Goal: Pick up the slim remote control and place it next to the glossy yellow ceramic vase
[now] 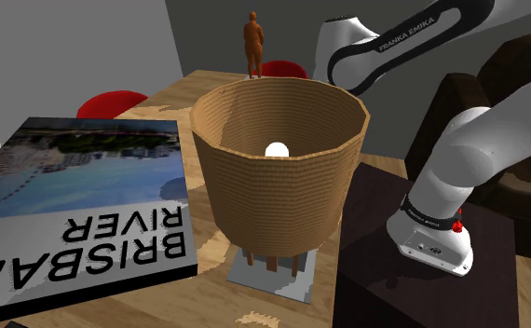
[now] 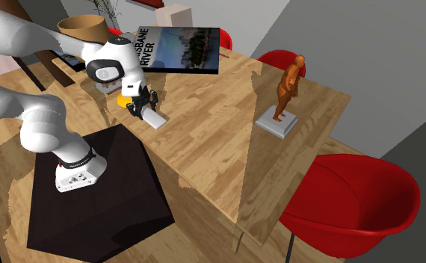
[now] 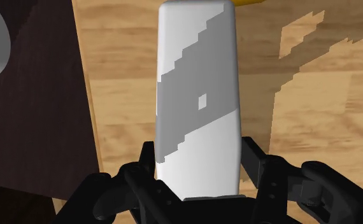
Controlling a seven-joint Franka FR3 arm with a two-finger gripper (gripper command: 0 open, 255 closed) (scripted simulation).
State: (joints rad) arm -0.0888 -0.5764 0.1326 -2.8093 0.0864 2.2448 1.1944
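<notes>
Black gripper (image 3: 198, 159) closed on one end of the pale remote (image 3: 198, 76), holding it low over the table (image 2: 204, 149) beside the yellow vase (image 2: 120, 101), likely for set-down

Remote (image 3: 198, 95) between the jaws (vase (image 2: 121, 101) just beside, on table (image 2: 204, 146))

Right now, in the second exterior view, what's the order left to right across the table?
Left to right: brown basket → white-grey remote in the gripper → orange figurine → nearest red chair.

walls (image 2: 376, 37): grey | table (image 2: 211, 149): wood (pale planks) | chairs (image 2: 350, 198) — red
</notes>
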